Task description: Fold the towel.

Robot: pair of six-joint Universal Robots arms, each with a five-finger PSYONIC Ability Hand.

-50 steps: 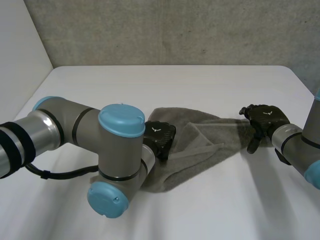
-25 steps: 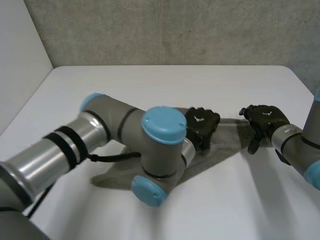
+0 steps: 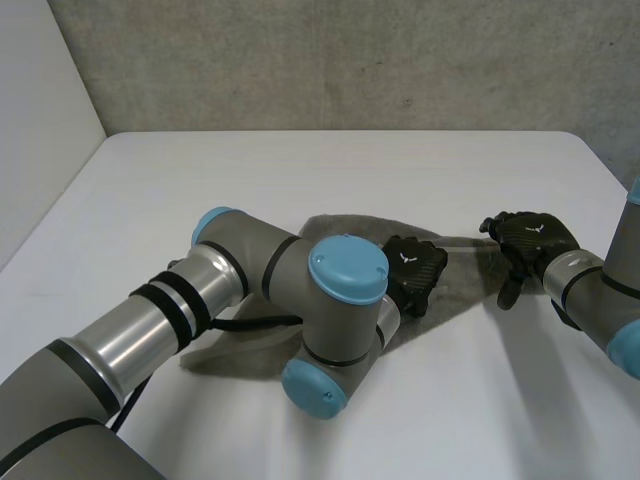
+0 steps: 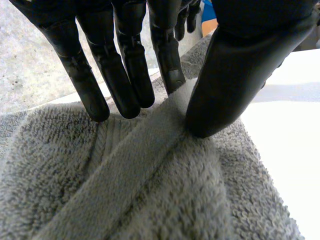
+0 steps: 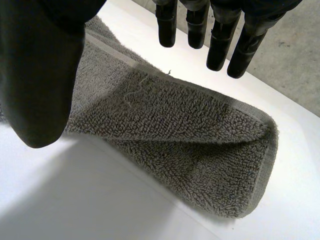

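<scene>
- While the fold looks only partway done, the head view shows the grey terry-cloth towel [image 3: 462,268] lying bunched on the white surface [image 3: 300,170] between the two arms. The black left hand [image 3: 412,272] is on the cloth near its middle, and the black right hand [image 3: 530,238] is at its right end.
- Seen from the left wrist view, the left hand [image 4: 235,65] pinches the flat hem band [image 4: 135,165] of the towel [image 4: 165,210] between thumb and one straight finger, so it is gripping cloth. The other fingers [image 4: 125,75] are straight. The step in hand appears to be bringing this hem across toward the right end.
- Seen from the right wrist view, the right hand [image 5: 40,65] is spread, its fingers [image 5: 220,35] straight and holding nothing, over a doubled end of the towel [image 5: 190,130]. The next move likely calls for laying the held hem square on that end before letting go.
</scene>
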